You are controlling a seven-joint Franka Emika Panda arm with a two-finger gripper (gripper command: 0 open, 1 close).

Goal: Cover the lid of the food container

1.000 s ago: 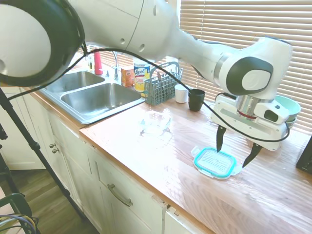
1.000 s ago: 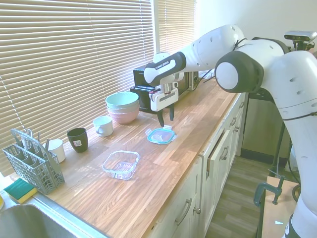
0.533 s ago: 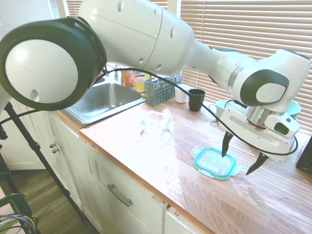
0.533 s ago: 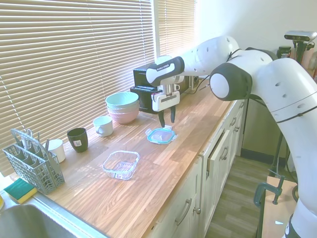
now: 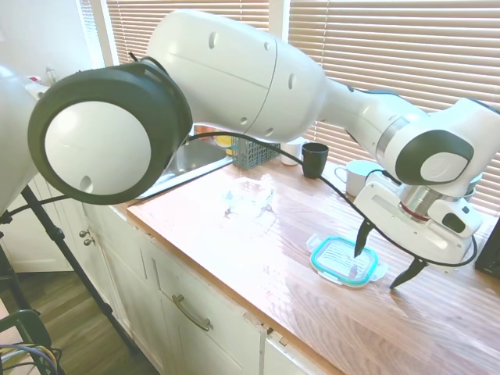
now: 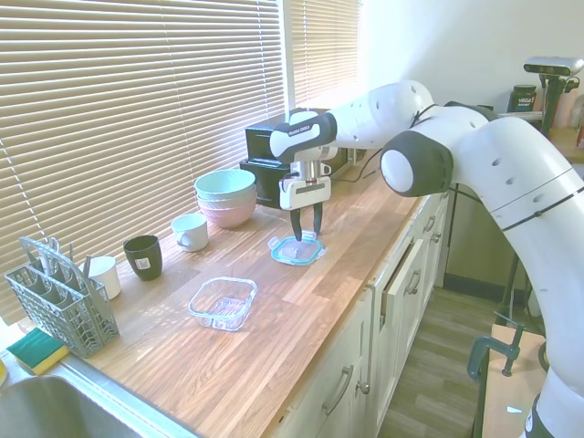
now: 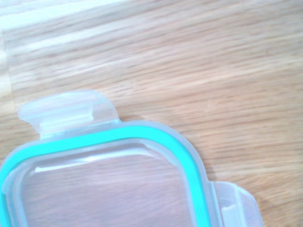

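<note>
Counter (image 5: 258, 258): long wooden worktop under the blinds, carrying everything below.
Arm: white Franka reaching across the worktop, wrist pointing down at the far end, away from the sink.
Bowls (image 6: 225, 195): mint stacked on pink, by the window, not part of the job.
Food container (image 6: 223, 302): clear shallow dish standing open on the wood, well apart from the lid, toward the cutlery basket (image 6: 60, 308).
Lid (image 5: 346, 261): lies flat on the counter, teal rim up, clear tabs sticking out at its edges – the wrist view shows one corner (image 7: 109, 179) and two tabs close up.
Gripper (image 5: 384, 262): fingers spread wide, holding nothing; one tip is low over the lid's clear panel, the other hangs beyond its outer edge, so they straddle that edge.
Handling: the lid looks light, thin, stiff plastic, smooth and likely slippery – lying flush, it gives little to pinch.
Where to hold: probably across the rim at one edge, or on a protruding tab, with a gentle squeeze so it neither skids nor flexes.
</note>
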